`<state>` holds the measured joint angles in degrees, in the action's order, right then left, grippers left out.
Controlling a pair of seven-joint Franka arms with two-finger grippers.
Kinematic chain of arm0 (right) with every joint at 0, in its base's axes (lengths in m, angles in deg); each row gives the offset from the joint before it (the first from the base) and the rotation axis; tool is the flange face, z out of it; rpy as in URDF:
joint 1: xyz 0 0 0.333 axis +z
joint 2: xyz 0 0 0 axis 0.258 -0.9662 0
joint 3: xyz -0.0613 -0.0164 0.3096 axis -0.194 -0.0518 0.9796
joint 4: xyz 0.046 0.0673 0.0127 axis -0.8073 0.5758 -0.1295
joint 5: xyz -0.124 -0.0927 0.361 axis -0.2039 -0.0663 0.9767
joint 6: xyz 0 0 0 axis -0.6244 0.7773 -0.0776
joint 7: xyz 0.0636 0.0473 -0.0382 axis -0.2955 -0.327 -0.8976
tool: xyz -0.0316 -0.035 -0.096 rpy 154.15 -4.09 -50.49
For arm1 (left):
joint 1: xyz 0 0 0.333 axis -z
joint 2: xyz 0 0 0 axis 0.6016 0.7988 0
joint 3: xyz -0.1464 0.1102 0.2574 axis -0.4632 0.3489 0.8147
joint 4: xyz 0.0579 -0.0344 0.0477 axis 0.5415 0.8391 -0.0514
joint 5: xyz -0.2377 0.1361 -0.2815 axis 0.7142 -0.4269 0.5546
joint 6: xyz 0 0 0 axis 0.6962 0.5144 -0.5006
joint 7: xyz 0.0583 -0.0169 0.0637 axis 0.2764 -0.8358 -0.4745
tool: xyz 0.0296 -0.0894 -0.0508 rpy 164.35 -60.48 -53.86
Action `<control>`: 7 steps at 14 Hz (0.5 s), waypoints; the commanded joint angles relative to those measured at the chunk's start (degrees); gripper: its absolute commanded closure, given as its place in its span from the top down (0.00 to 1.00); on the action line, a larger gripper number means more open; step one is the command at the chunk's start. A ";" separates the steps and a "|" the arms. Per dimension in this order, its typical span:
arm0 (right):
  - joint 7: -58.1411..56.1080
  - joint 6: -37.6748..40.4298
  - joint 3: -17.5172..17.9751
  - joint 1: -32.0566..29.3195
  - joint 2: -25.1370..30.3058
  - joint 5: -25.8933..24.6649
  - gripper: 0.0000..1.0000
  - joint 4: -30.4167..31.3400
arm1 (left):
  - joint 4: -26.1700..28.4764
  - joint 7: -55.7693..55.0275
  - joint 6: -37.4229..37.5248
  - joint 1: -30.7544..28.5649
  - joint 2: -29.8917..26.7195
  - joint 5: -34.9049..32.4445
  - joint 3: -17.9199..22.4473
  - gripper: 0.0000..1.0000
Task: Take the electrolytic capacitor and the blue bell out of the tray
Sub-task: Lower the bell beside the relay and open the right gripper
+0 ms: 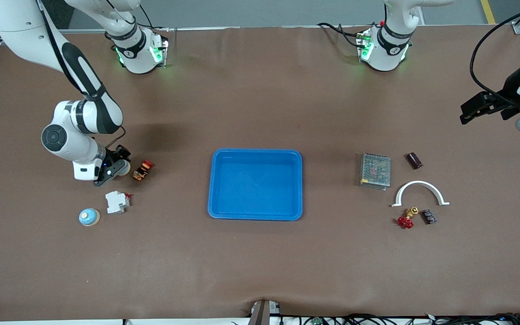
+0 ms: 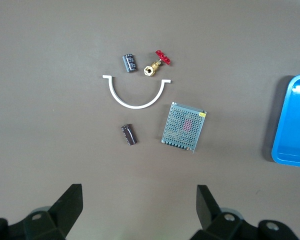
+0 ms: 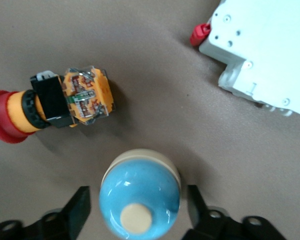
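A blue dome bell (image 3: 140,192) with a cream button and cream base stands on the table between the fingers of my right gripper (image 3: 139,200). A narrow gap shows on each side, so the gripper is open around it. In the front view this gripper (image 1: 116,169) is low at the right arm's end, and only the bell's cream edge (image 1: 125,168) shows. The dark cylindrical capacitor (image 1: 414,160) lies at the left arm's end and shows in the left wrist view (image 2: 129,134). My left gripper (image 1: 466,113) waits high there, open and empty (image 2: 140,200).
A blue tray (image 1: 255,212) sits mid-table. A red-capped push button (image 1: 143,169), a white breaker (image 1: 117,201) and a second blue bell (image 1: 89,217) lie near the right gripper. A mesh power supply (image 1: 375,170), white arch (image 1: 420,185), brass valve (image 1: 407,218) and dark module (image 1: 429,216) lie by the capacitor.
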<state>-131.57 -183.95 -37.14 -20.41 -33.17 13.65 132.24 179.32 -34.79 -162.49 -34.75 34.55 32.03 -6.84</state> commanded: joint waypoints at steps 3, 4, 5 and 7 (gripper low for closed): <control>-0.41 2.61 1.23 -1.40 2.06 0.95 1.00 -1.22 | 0.31 0.91 -0.41 -0.12 -0.51 0.45 -0.18 1.00; -0.15 5.50 1.23 -0.96 2.51 0.95 1.00 -2.80 | 0.31 0.91 -0.33 -0.12 -0.52 0.45 -0.18 1.00; 1.15 8.84 1.23 -0.26 2.86 0.95 1.00 -4.99 | 0.31 0.91 -0.32 -0.21 -0.52 0.45 -0.18 1.00; 5.62 15.69 1.23 1.58 3.65 0.95 1.00 -9.82 | 0.22 0.99 -0.32 -0.39 -0.52 0.45 -0.09 1.00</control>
<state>-129.48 -174.24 -36.29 -20.35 -31.30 13.72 126.18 179.32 -34.79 -162.49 -34.78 34.55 32.03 -6.91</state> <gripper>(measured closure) 0.000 0.000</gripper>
